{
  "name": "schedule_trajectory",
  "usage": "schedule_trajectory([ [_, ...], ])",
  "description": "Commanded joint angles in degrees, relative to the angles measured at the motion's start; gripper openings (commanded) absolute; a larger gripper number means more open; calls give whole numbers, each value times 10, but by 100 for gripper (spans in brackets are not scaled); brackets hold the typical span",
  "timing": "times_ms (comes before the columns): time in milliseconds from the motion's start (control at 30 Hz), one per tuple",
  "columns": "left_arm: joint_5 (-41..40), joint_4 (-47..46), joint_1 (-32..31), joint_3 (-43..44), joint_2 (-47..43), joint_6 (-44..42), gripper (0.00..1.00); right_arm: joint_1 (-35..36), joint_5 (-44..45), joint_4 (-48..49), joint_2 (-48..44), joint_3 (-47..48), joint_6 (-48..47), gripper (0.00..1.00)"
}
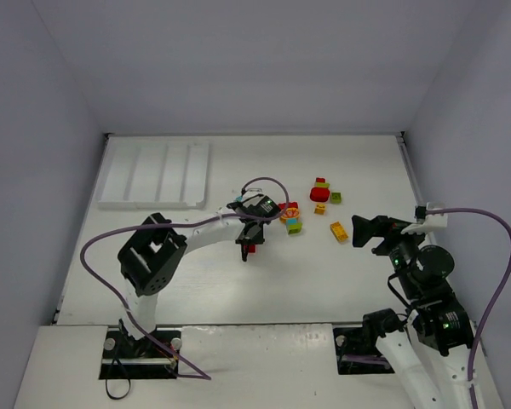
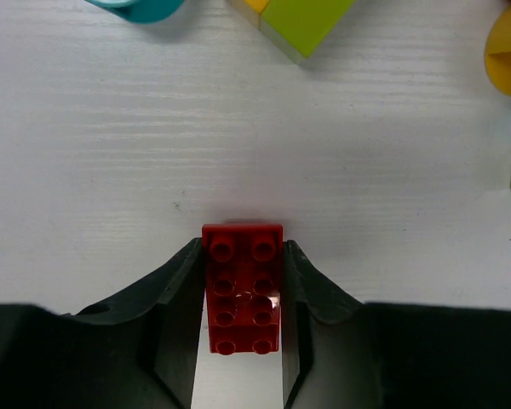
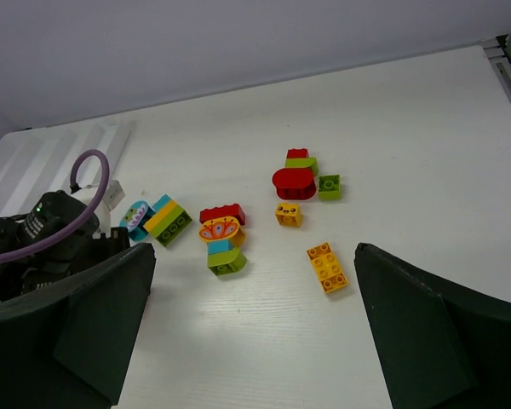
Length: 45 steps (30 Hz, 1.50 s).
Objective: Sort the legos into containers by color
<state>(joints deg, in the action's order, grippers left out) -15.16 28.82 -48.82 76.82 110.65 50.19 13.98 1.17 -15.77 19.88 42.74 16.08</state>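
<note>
Left fingers (image 2: 177, 294) are pinching a red brick (image 2: 244, 285) at lower centre of my wrist view, right fingers (image 3: 409, 324) spread wide and idle, so I judge the pick made; next comes lifting it toward the white tray (image 1: 153, 175) at upper left overhead.

Top cam: you look down from behind both bases (image 1: 140, 345). Left wrist: tight on table (image 2: 111, 128) past its fingers (image 2: 179, 298). Right wrist: wider; both catch the cyan-yellow-green clump (image 3: 160, 219).
</note>
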Motion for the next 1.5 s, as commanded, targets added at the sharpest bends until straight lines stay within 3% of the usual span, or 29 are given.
schedule_trajectory([
  [0, -63, 19, 6, 6, -81, -11, 7, 3, -4, 27, -1, 3, -1, 100],
  [200, -142, 40, 68, -7, -202, -168, 5, 3, -26, 21, 9, 12, 0, 100],
  [400, -43, -26, 286, -23, -289, -321, 3, 3, -56, 21, 24, 21, 6, 100],
  [567, 2, -71, 430, 36, -239, -415, 2, 3, -83, 19, 37, 26, 8, 100],
  [800, 47, -132, 545, 110, -121, -498, 2, 3, -112, 19, 45, 23, 8, 100],
  [967, 83, -188, 580, 134, -46, -534, 2, 3, -143, 16, 51, 20, 9, 100],
  [1233, 93, -181, 606, 227, 66, -581, 3, 3, -170, 14, 53, 16, 4, 100],
  [1300, 98, -177, 612, 240, 89, -576, 9, 3, -172, 14, 54, 16, 4, 100],
  [1333, 101, -172, 618, 258, 96, -574, 19, 3, -172, 15, 55, 16, 3, 100],
  [1400, 115, -152, 623, 273, 116, -573, 23, 3, -171, 14, 56, 16, 4, 100],
  [1467, 121, -141, 625, 291, 131, -575, 33, 3, -171, 14, 56, 16, 4, 100],
])
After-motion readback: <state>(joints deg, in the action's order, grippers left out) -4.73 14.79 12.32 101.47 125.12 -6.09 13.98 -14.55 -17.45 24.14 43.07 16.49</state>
